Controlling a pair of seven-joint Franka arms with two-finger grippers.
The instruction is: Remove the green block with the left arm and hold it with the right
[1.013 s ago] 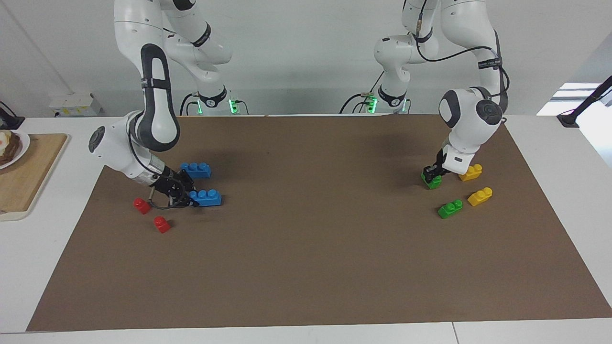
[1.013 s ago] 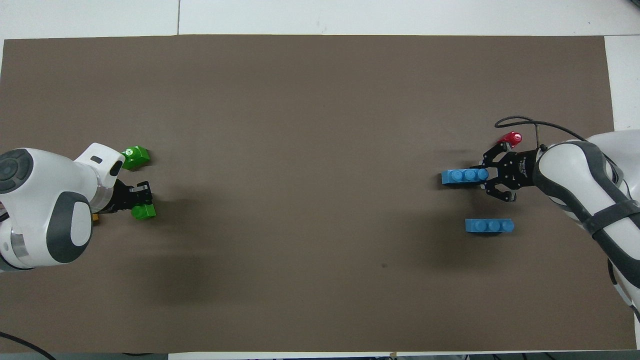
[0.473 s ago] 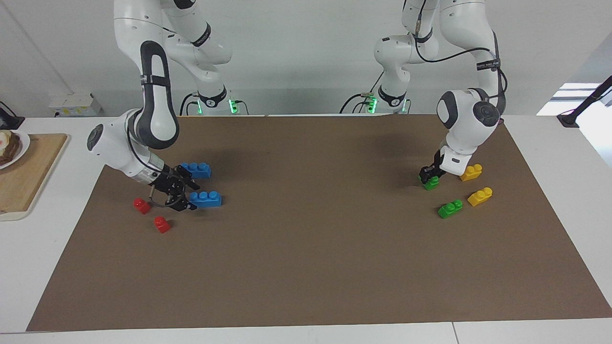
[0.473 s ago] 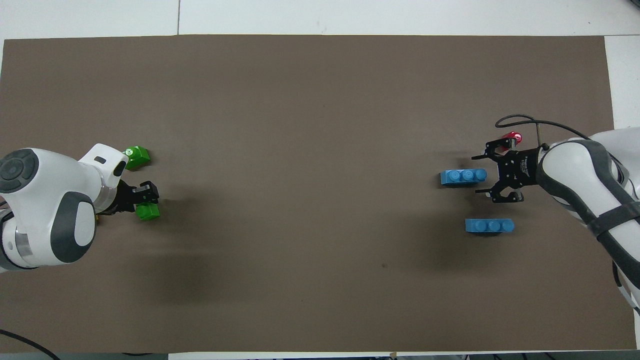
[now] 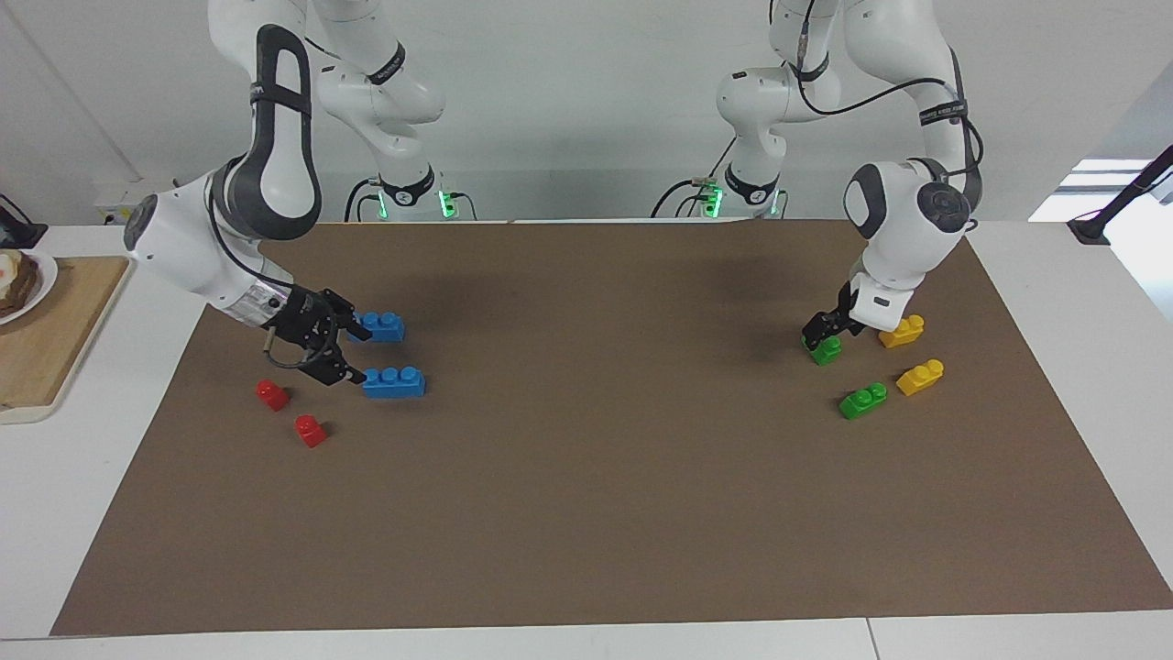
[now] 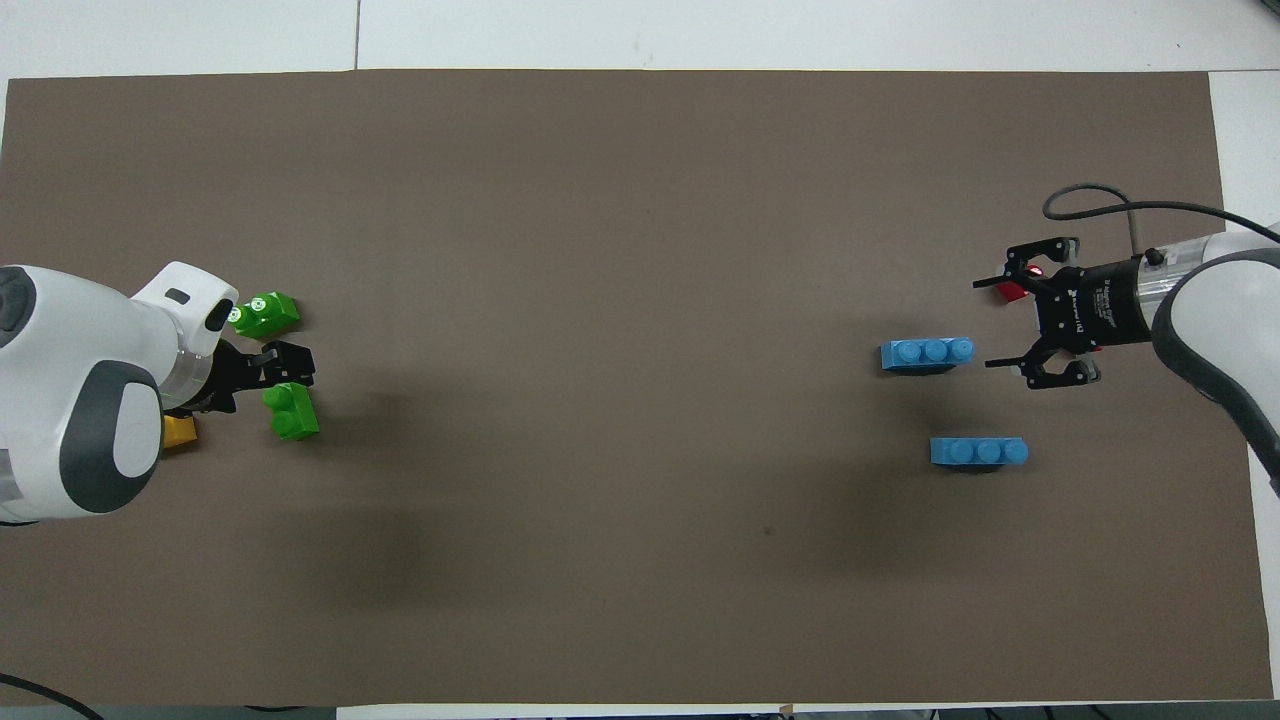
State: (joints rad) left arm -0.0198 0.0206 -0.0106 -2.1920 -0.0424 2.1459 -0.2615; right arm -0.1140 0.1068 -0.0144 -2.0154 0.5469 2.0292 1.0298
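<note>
One green block (image 5: 825,349) lies on the brown mat (image 5: 586,513) at the left arm's end; it also shows in the overhead view (image 6: 291,411). My left gripper (image 5: 822,328) hovers just above it, open and empty, and in the overhead view (image 6: 282,362) stands between the two green blocks. The second green block (image 5: 862,401) (image 6: 265,315) lies farther from the robots. My right gripper (image 5: 357,357) (image 6: 985,323) is wide open and empty, raised by the ends of two blue bricks (image 5: 378,325) (image 5: 394,381).
Two yellow bricks (image 5: 902,331) (image 5: 919,376) lie beside the green blocks. Two red bricks (image 5: 271,394) (image 5: 311,430) lie near the right gripper. A wooden board (image 5: 46,339) and a plate of food (image 5: 18,280) sit off the mat at the right arm's end.
My right gripper came off the blue brick's end, spread wide and drew back and up. My left gripper lifted off the green block, which stays on the mat.
</note>
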